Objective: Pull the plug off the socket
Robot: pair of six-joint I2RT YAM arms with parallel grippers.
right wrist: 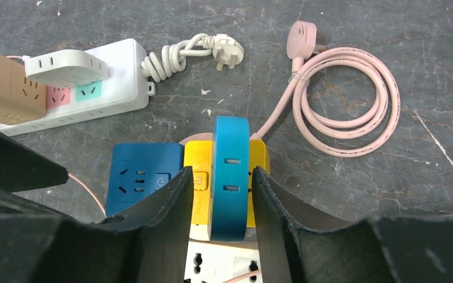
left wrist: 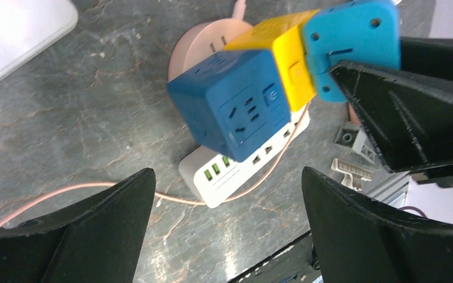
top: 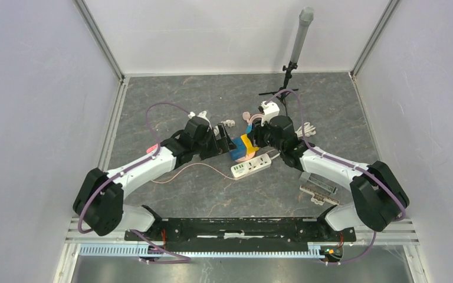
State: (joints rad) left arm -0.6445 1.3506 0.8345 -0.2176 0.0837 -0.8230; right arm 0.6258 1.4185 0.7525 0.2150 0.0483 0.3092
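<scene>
A light blue plug adapter (right wrist: 230, 177) sits plugged into a yellow cube socket (right wrist: 196, 159), which joins a dark blue cube socket (right wrist: 135, 177) over a pink round base (left wrist: 200, 41). My right gripper (right wrist: 222, 169) is narrowly open and straddles the light blue adapter, with a slim gap on each side. In the left wrist view one right finger (left wrist: 401, 112) touches the adapter (left wrist: 354, 35). My left gripper (left wrist: 227, 171) is wide open and empty, just short of the dark blue cube (left wrist: 230, 100). Both grippers, left (top: 227, 141) and right (top: 255, 134), meet at the cubes (top: 242, 147).
A white power strip (top: 250, 167) with green ports lies under the cubes. A second white strip (right wrist: 112, 76) carries a tan cube and adapters. A coiled pink cable (right wrist: 342, 106) and white plug (right wrist: 224, 50) lie beyond. A grey ribbed part (top: 318, 186) is near right. A stand (top: 298, 41) rises behind.
</scene>
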